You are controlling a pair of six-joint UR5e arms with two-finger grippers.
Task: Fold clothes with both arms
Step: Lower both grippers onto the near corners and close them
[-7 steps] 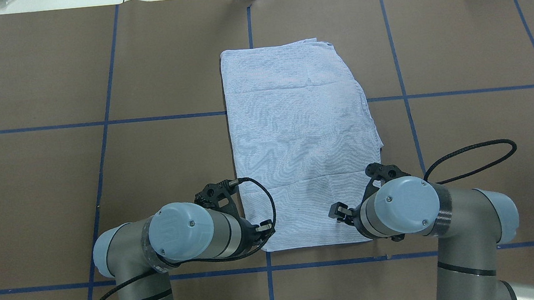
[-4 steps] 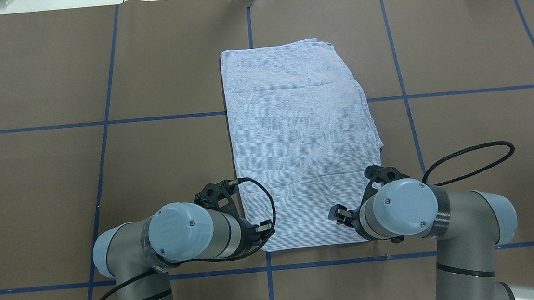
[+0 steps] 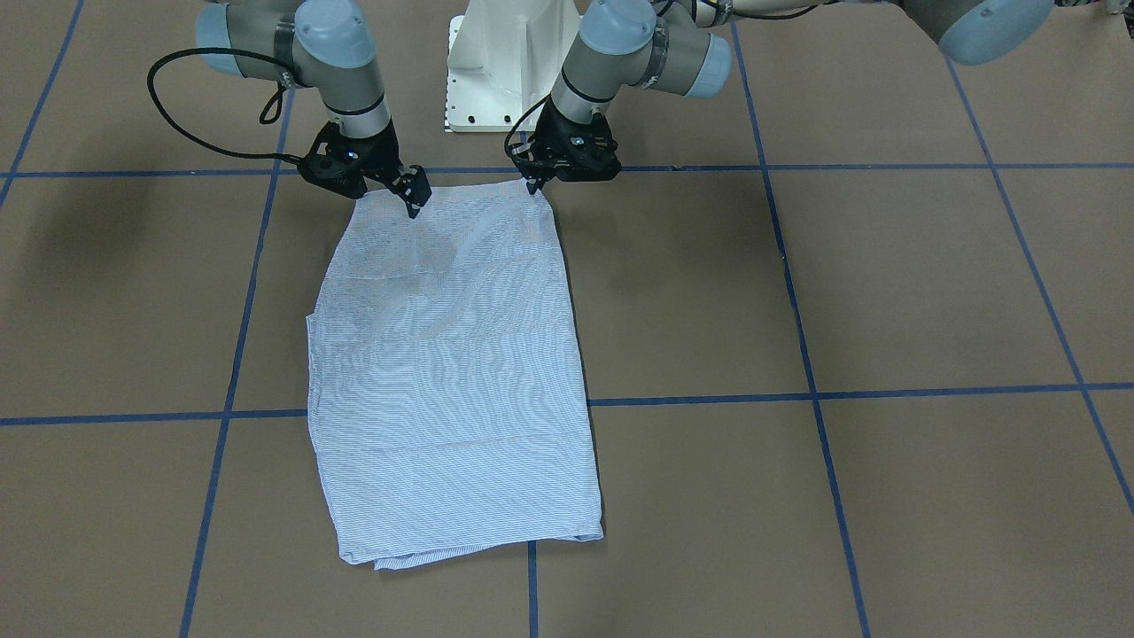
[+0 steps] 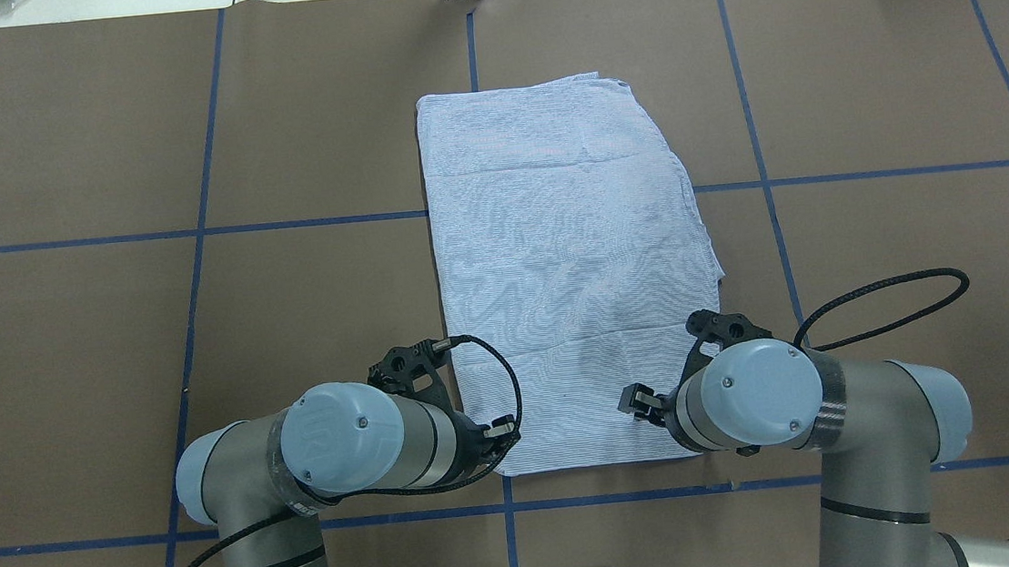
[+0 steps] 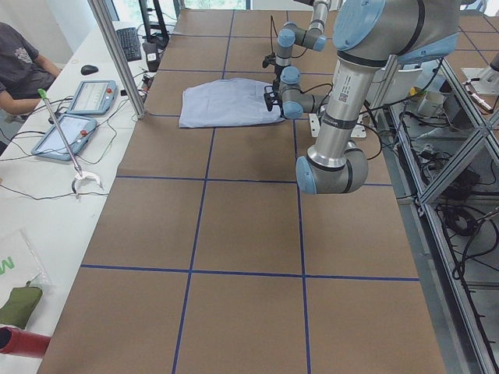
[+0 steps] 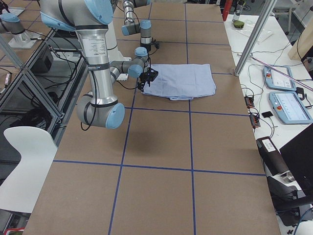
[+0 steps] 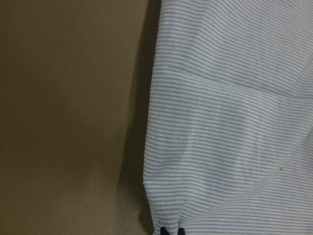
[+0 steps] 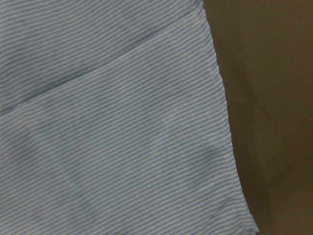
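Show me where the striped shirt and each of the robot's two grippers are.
striped shirt (image 4: 558,270), overhead view, middle of the fabric.
left gripper (image 3: 534,183), front-facing view, fingertips at the shirt's corner.
right gripper (image 3: 413,204), front-facing view, fingertips over the shirt.

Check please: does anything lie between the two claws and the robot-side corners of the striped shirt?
Nothing visible does. The left claw is right at one robot-side corner of the shirt, and the right claw is over the other. I cannot tell whether either claw has closed on the cloth.
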